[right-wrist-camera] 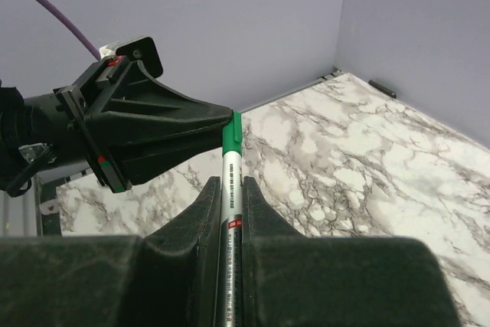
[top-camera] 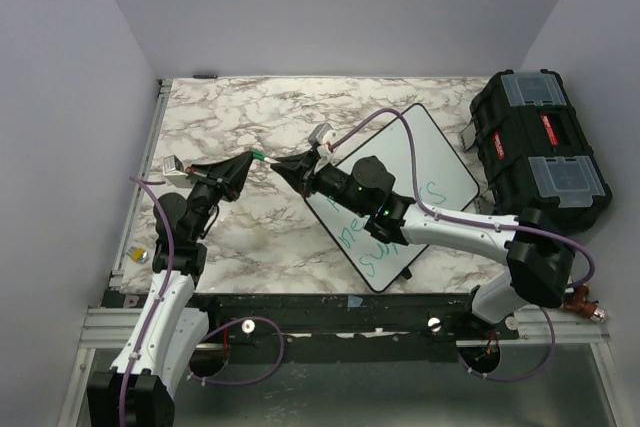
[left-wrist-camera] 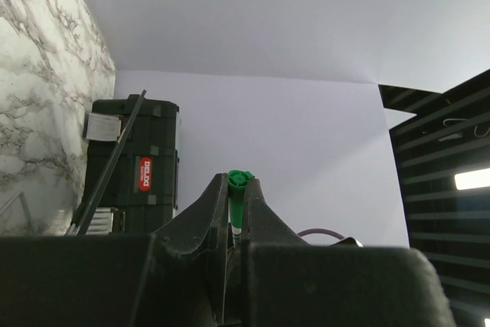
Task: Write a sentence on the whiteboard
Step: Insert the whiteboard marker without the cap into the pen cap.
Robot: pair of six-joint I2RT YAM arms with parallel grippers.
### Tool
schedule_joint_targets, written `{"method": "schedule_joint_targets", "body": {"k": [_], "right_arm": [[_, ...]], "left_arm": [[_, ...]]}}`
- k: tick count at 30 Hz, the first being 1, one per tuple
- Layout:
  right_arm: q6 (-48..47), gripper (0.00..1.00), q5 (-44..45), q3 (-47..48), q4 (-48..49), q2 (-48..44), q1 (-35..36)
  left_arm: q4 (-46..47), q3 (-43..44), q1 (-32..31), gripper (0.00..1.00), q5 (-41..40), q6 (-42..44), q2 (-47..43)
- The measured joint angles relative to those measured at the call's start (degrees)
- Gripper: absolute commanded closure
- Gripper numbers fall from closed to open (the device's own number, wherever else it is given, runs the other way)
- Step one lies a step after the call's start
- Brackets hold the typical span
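Marble-look table (top-camera: pixel 250 117), purple-grey walls. The whiteboard (top-camera: pixel 440 162) stands propped at a slant right of centre, skewed, with the teal sentence (top-camera: pixel 375 242) on its near half (partly under the right arm). Just left of it, the right gripper (top-camera: pixel 285 164) is clamped on the marker (right-wrist-camera: pixel 230 181), and the left gripper (top-camera: pixel 246 159) pinches its green cap (left-wrist-camera: pixel 239 189).

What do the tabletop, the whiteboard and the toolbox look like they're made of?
Tabletop: marble-look surface with grey veins on white and low sheen; whether it is real stone or a printed laminate, I cannot tell. Whiteboard: smooth white coated panel in a thin black frame, probably plastic. Toolbox: dull black moulded plastic with clear plastic lid compartments.
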Motion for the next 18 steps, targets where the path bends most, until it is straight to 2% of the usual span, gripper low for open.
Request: {"method": "schedule_joint_targets", "body": {"k": [18], "right_arm": [[-24.0, 0.99, -1.7, 1.6, -1.5, 1.5, 1.8]], "left_arm": [[-2.7, 1.3, 0.9, 1.0, 0.6, 1.2, 0.5]]}}
